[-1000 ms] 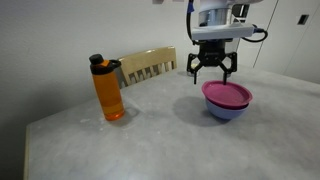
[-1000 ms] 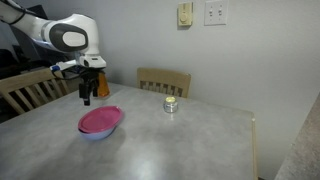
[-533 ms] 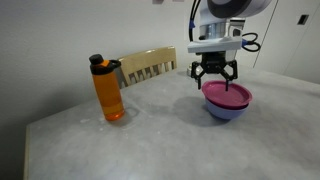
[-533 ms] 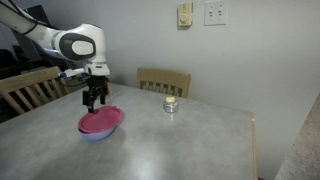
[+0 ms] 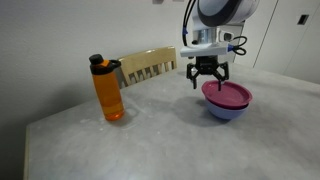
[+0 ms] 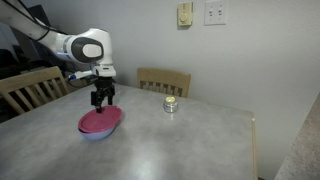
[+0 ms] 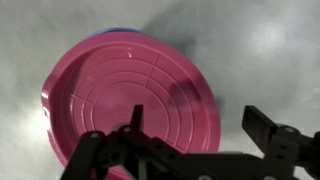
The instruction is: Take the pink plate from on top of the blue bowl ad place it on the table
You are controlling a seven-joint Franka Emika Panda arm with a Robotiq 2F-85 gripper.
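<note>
The pink plate point(image 5: 227, 95) lies on top of the blue bowl point(image 5: 227, 110) on the grey table point(image 5: 150, 140). It also shows in an exterior view point(image 6: 99, 120), on the bowl point(image 6: 103, 131). My gripper point(image 5: 207, 80) is open and hangs just above the plate's rim, at its edge; it also shows in an exterior view point(image 6: 102, 100). In the wrist view the plate point(image 7: 120, 100) fills the left side, only a sliver of bowl shows at its top, and the open fingers point(image 7: 200, 125) straddle the plate's right edge, one over the plate, one over the table.
An orange bottle point(image 5: 108, 90) with a black cap stands on the table. A small jar point(image 6: 171, 104) stands farther along the table. A wooden chair stands at the table's far edge, and another point(image 6: 30, 90) stands near the arm.
My gripper has come down and moved a little to just above the plate's rim. Plate and bowl have not moved.
</note>
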